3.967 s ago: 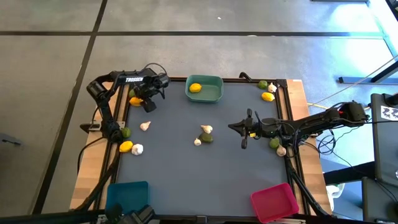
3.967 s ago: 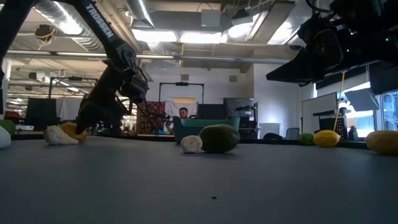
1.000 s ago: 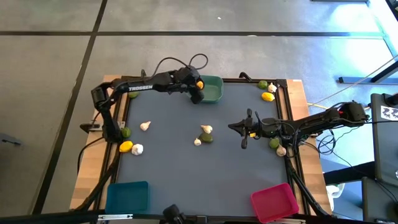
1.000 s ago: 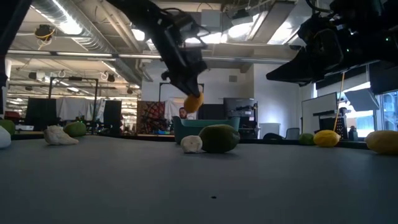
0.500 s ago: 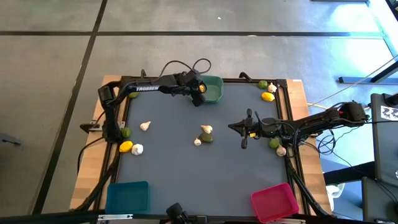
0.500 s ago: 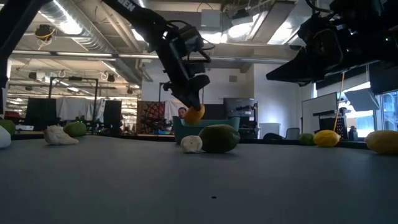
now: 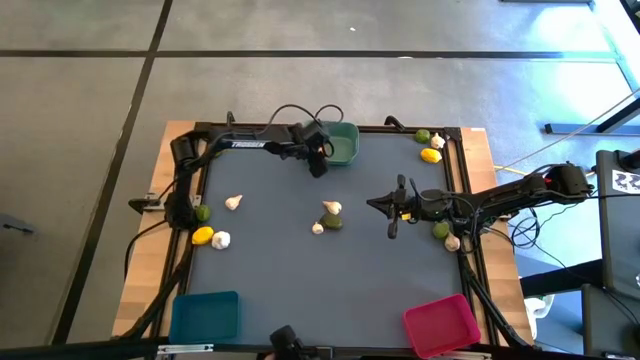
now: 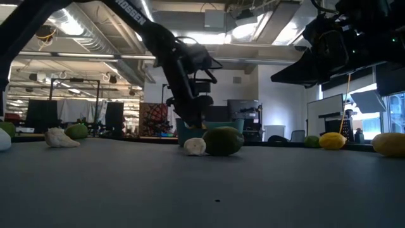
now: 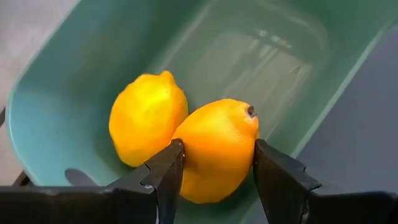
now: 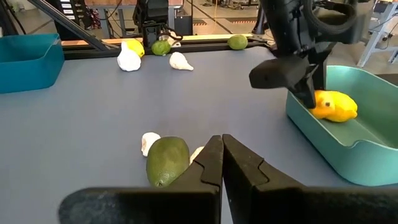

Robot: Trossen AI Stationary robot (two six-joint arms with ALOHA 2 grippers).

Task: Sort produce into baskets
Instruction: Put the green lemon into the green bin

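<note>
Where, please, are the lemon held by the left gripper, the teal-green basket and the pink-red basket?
held lemon (image 9: 217, 149), left wrist view, middle of its peel.
teal-green basket (image 9: 56, 93), left wrist view, bare inner wall.
pink-red basket (image 7: 440, 325), high view, bare floor.

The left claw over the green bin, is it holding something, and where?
Yes. The left claw grips a round yellow lemon by its two sides, inside the teal-green plastic basket, beside a second yellow lemon.
</note>
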